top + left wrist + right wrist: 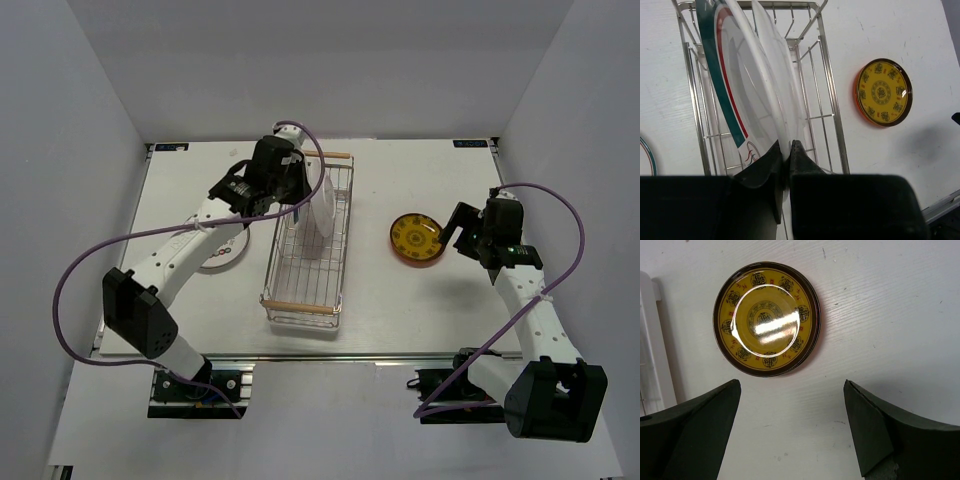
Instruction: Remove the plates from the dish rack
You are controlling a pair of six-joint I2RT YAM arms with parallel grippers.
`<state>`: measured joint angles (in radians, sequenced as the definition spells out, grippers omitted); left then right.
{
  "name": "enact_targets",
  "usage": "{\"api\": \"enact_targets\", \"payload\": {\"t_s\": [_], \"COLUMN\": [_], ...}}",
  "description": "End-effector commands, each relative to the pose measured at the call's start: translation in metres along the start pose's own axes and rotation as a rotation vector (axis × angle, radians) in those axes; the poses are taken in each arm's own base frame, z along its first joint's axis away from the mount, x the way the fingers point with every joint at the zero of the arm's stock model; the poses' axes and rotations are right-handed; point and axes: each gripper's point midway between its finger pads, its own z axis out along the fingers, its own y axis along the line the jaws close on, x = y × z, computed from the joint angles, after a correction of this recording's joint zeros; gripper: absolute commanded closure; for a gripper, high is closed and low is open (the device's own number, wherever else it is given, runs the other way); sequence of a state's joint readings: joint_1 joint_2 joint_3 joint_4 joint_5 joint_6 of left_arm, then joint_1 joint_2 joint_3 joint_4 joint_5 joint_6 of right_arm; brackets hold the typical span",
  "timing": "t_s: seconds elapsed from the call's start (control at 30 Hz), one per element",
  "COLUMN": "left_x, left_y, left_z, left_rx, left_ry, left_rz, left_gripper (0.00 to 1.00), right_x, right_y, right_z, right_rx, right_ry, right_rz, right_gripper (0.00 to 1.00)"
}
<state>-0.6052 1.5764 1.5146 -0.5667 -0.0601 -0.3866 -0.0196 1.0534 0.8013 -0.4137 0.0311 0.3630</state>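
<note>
One white plate [232,256] is lying flat on the surface [400,310] at the left. Next, the single wire dish rack [303,310], with a wooden bar at each end, is holding two glossy round plates upright. The left jaws are clenching the green-rimmed plate [735,90], with the plain white plate [782,65] just behind it. One yellow patterned plate [767,317] is lying to the right, near the gaping right jaws.

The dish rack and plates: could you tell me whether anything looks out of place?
Nothing stands out. The silver wire dish rack looks intact; the left gripper pinches the standing green-rimmed white plate; the round yellow patterned plate lies flat.
</note>
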Motion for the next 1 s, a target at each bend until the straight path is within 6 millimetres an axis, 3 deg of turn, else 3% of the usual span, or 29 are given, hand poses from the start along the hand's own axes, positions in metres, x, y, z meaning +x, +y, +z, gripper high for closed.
{"api": "enact_targets", "payload": {"t_s": [0.0, 0.3, 0.43, 0.53, 0.7, 0.9, 0.97], "left_x": [-0.051, -0.081, -0.097, -0.105, -0.092, -0.062, -0.051], "left_y": [-0.013, -0.033, -0.023, -0.001, 0.064, 0.118, 0.129], "left_z": [-0.044, -0.095, -0.113, -0.123, -0.118, -0.089, -0.070], "left_rx": [0.034, 0.147, 0.078, -0.046, -0.392, -0.675, -0.713], "left_ry": [-0.164, -0.277, -0.324, -0.359, -0.341, -0.283, -0.239], "left_rz": [-0.040, -0.026, -0.023, -0.026, -0.043, -0.004, 0.046], "left_gripper": [1.00, 1.00, 1.00, 1.00, 1.00, 1.00, 1.00], "right_x": [-0.001, 0.001, 0.001, 0.000, 0.002, 0.003, 0.003], "right_y": [-0.002, -0.002, -0.002, -0.002, -0.001, -0.001, -0.001], "right_z": [0.001, 0.002, 0.003, 0.002, 0.003, 0.004, 0.005], "right_rx": [0.004, 0.007, 0.005, 0.004, 0.001, -0.001, -0.002], "right_ry": [-0.008, -0.001, 0.003, 0.000, 0.004, 0.012, 0.010], "right_rz": [-0.008, -0.007, -0.007, -0.006, -0.006, -0.007, -0.006], "right_gripper": [0.11, 0.11, 0.11, 0.11, 0.11, 0.11, 0.11]}}
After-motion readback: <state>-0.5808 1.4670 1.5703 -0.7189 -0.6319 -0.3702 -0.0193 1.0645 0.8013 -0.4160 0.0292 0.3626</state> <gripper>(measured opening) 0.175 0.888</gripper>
